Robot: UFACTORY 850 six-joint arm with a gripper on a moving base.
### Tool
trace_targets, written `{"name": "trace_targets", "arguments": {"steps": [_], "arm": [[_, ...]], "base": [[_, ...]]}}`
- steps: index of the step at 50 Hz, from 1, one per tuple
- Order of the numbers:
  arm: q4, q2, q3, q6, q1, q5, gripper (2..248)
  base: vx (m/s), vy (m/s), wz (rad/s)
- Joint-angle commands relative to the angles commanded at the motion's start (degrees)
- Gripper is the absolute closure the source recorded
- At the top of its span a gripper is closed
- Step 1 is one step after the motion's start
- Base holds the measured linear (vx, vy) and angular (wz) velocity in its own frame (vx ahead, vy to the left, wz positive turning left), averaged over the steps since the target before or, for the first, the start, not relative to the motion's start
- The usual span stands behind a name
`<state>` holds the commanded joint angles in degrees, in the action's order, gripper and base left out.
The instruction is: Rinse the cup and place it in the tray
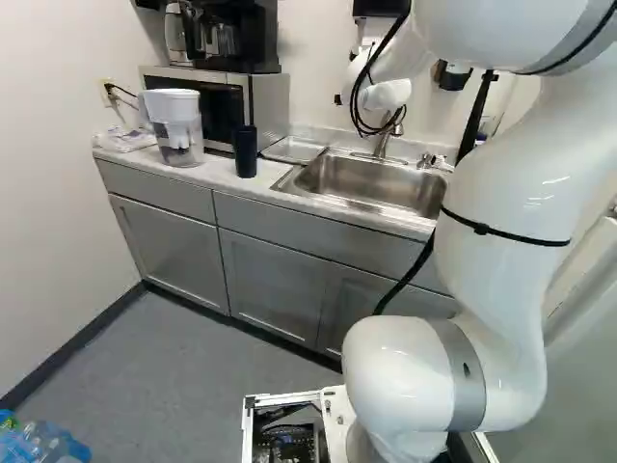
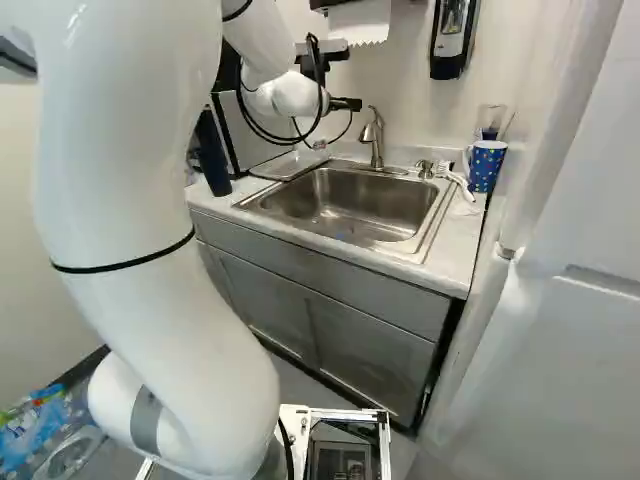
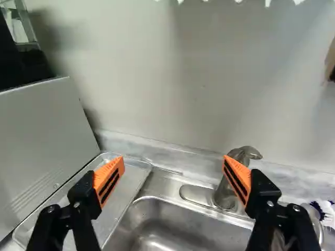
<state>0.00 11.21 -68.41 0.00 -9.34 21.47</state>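
My gripper (image 2: 345,104) hangs above the back of the sink, close to the faucet. In the wrist view the gripper (image 3: 174,159) is open, its fingers wide apart with nothing between them. A blue patterned cup (image 2: 486,166) with a handle stands on the counter right of the sink in the right base view. A dark, tall cup (image 1: 246,152) stands upright at the sink's other side. Beside it lies the shallow metal tray (image 1: 294,149); its bare surface (image 3: 128,191) shows past one finger. The faucet (image 3: 225,193) rises beside the other finger.
The sink (image 2: 355,205) is set into the counter. A water pitcher (image 1: 175,125) and a microwave (image 1: 260,101) stand left in the left base view. A brush (image 2: 457,182) lies near the blue cup, with a clear glass (image 2: 491,118) behind. Bottles (image 1: 43,444) sit on the floor.
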Motion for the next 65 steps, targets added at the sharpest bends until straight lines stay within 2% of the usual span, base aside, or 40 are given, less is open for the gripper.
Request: {"name": "trace_targets", "arguments": {"steps": [34,52,65], "arm": [[0.00,5.63,-6.32,0.00,-1.50,-6.02,3],[0.00,8.47,-9.62,0.00,-2.35,-6.91,3],[0.00,8.70,-9.89,0.00,-2.34,-6.91,3]], "base": [[0.000,0.000,0.000],[0.000,0.000,0.000],[0.000,0.000,0.000]]}}
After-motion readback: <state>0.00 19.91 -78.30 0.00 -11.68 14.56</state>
